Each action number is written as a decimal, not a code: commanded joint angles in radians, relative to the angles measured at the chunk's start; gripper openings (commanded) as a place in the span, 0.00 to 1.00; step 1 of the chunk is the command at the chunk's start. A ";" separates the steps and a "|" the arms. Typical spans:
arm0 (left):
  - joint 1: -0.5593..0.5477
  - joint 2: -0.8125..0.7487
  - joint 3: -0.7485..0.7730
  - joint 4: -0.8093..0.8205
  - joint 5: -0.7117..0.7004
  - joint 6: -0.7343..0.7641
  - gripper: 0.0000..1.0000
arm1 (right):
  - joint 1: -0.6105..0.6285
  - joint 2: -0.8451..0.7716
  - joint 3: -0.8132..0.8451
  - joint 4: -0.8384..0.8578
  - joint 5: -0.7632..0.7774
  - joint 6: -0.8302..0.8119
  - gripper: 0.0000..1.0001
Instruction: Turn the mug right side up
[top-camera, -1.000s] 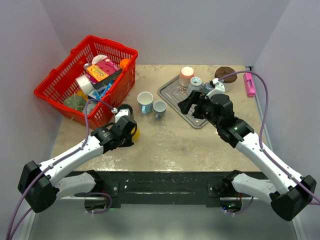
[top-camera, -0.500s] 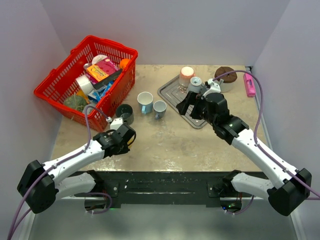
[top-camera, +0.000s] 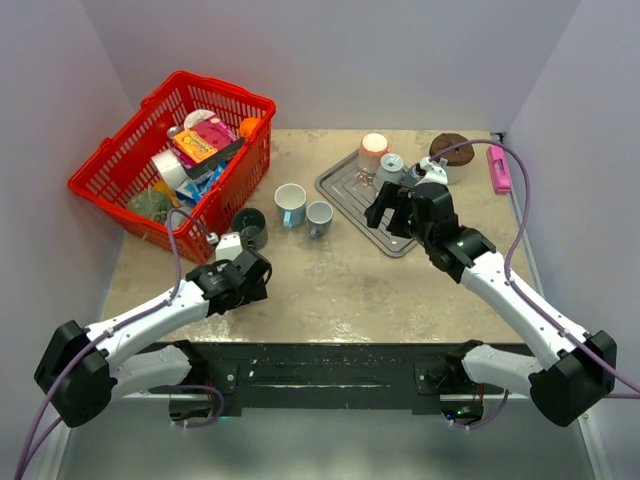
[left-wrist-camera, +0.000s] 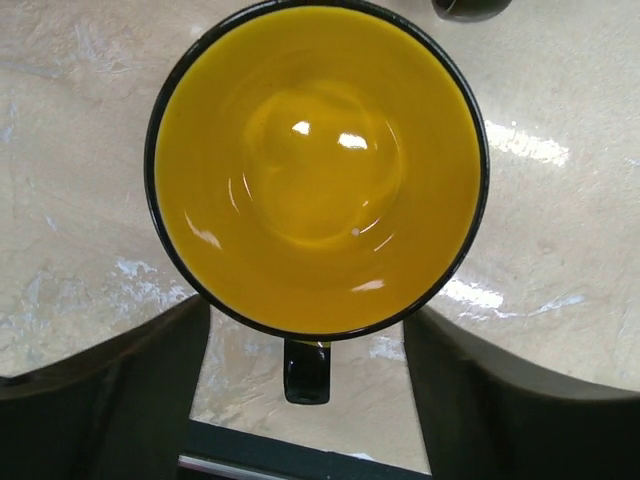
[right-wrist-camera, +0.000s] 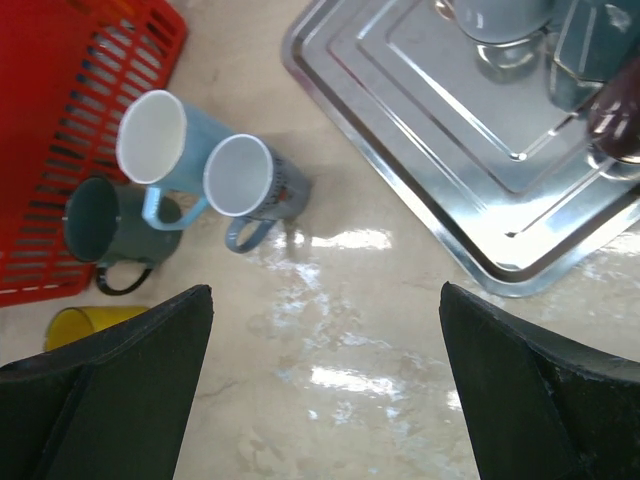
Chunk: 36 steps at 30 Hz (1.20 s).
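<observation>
The mug (left-wrist-camera: 318, 170), black outside and yellow inside, stands upright on the table with its mouth facing the left wrist camera and its handle (left-wrist-camera: 306, 370) pointing toward the near edge. My left gripper (left-wrist-camera: 307, 312) hangs just above it, open, one finger on each side of the handle and neither gripping the mug. In the top view the left gripper (top-camera: 248, 274) hides the mug. A yellow sliver of the mug (right-wrist-camera: 80, 325) shows in the right wrist view. My right gripper (right-wrist-camera: 325, 290) is open and empty over bare table beside the tray, right gripper (top-camera: 386, 213).
Three upright mugs stand together: dark teal (top-camera: 248, 226), light blue (top-camera: 290, 203), small grey-blue (top-camera: 319, 215). A red basket (top-camera: 110, 160) full of items sits at the back left. A metal tray (top-camera: 345, 185) with cups lies at the back right.
The left gripper carried the mug from beside the basket toward the near edge, then opened and let it go. The right gripper shifted slightly toward the tray.
</observation>
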 joint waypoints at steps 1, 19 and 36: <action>-0.001 -0.009 0.118 -0.008 -0.049 0.046 0.94 | -0.051 0.029 0.064 -0.076 0.049 -0.091 0.99; -0.001 -0.261 0.247 0.373 0.083 0.492 0.99 | -0.179 0.218 0.119 -0.189 0.068 -0.578 0.99; -0.001 -0.163 0.265 0.410 0.298 0.635 0.99 | -0.487 0.531 0.237 -0.046 -0.233 -1.134 0.98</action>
